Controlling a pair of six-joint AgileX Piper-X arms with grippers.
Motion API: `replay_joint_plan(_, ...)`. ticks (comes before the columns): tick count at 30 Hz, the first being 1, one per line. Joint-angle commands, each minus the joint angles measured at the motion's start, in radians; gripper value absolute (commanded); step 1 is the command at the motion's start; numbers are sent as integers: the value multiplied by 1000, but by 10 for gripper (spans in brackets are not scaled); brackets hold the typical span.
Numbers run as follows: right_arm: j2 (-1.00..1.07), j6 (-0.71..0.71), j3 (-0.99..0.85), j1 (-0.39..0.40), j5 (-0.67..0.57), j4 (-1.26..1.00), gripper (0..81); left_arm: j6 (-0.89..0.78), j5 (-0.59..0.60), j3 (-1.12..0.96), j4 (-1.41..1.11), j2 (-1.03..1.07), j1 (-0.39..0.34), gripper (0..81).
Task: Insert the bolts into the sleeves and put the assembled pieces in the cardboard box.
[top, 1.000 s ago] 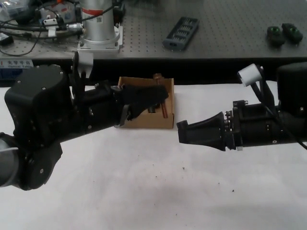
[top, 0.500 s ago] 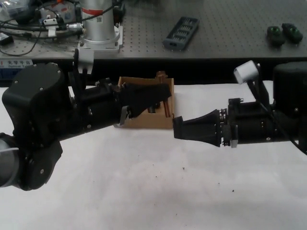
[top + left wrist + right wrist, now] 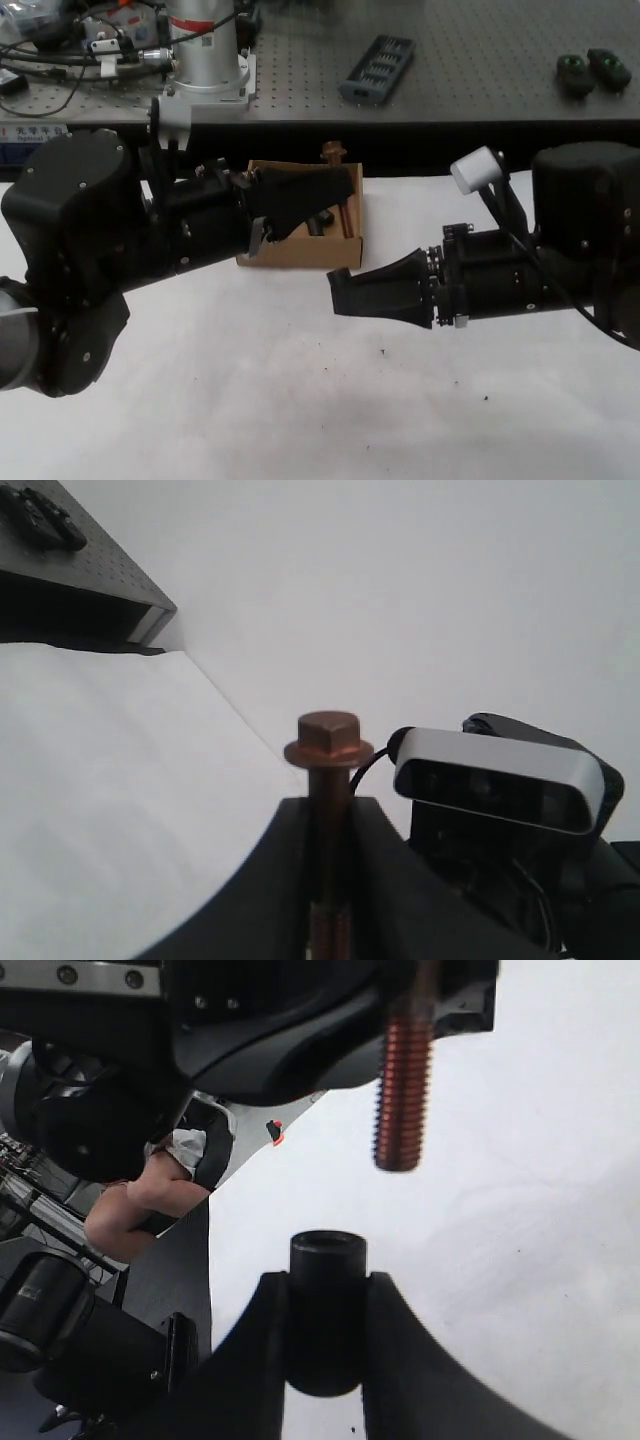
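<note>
Standing upright, the copper-coloured bolt [image 3: 328,742] is pinched by its shank between the 2 fingers of the left gripper [image 3: 328,815], which is clenched on it. The hex head and flange stick out above the fingertips, and the threaded end pokes out below. In the high view the bolt [image 3: 342,205] shows against the right part of the cardboard box [image 3: 300,252], its head just above the box's far rim.

The black sleeve [image 3: 327,1310] sits upright between the 2 fingers of the right gripper [image 3: 327,1290], which is closed tight on its sides with the open mouth free above the fingertips. In the right wrist view the bolt's threaded end [image 3: 403,1090] hangs above that mouth, apart from it and not quite in line.

In the high view the right gripper [image 3: 342,290] lies near the box's near right corner, over the white cover [image 3: 300,400], pointing toward the left gripper [image 3: 318,195]. A few dark pieces [image 3: 320,222] lie inside the box. The left wrist view catches a silver-fronted camera [image 3: 500,780] just beyond the bolt.

Behind the cover runs a dark perforated board [image 3: 470,60] carrying a black tray [image 3: 377,66], 2 black-and-green parts [image 3: 592,70] and a metal column [image 3: 205,50].
</note>
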Motion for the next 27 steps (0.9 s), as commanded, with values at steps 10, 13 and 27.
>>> replay_joint_plan(10,0,-1,-12,-25,11,-24,43,-16,7,-8,-20,-3,-3,6)
replay_joint_plan(13,0,-1,-14,-29,16,-24,43,-19,7,-8,-15,-3,-3,6)
replay_joint_plan(27,0,7,-36,-35,16,-24,43,-35,-13,-8,51,-3,-3,6)
